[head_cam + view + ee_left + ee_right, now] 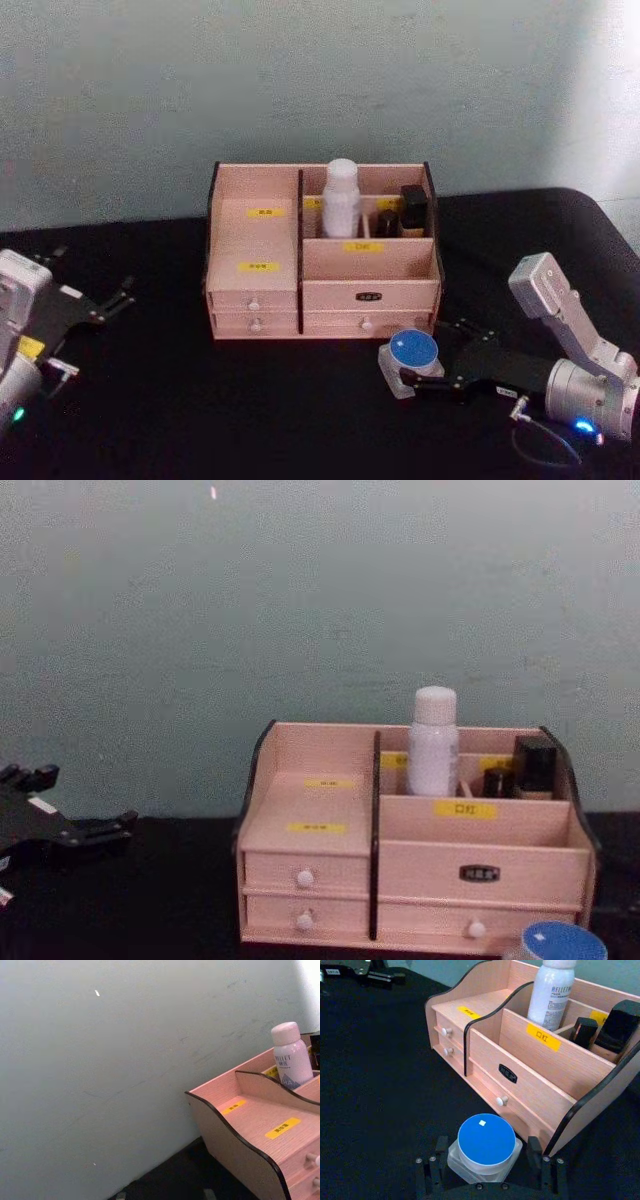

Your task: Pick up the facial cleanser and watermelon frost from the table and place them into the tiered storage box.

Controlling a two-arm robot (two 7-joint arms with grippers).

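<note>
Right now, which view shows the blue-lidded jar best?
The right wrist view: the jar is close and whole, between the right gripper's open fingers. The head view shows it small; the chest view shows its lid at the bottom edge.

Table covering: black cloth (150, 400), spanning the lower half of the head view.
Wall: pale grey-green, faintly scuffed (300, 80), across the upper half of the head view.
Wall fleck: small white mark (97, 993), upper left of the left wrist view.
Tall container: black, upright (620, 1025), right edge of the right wrist view.
Short container: black (584, 1030), just left of the tall one.
</note>
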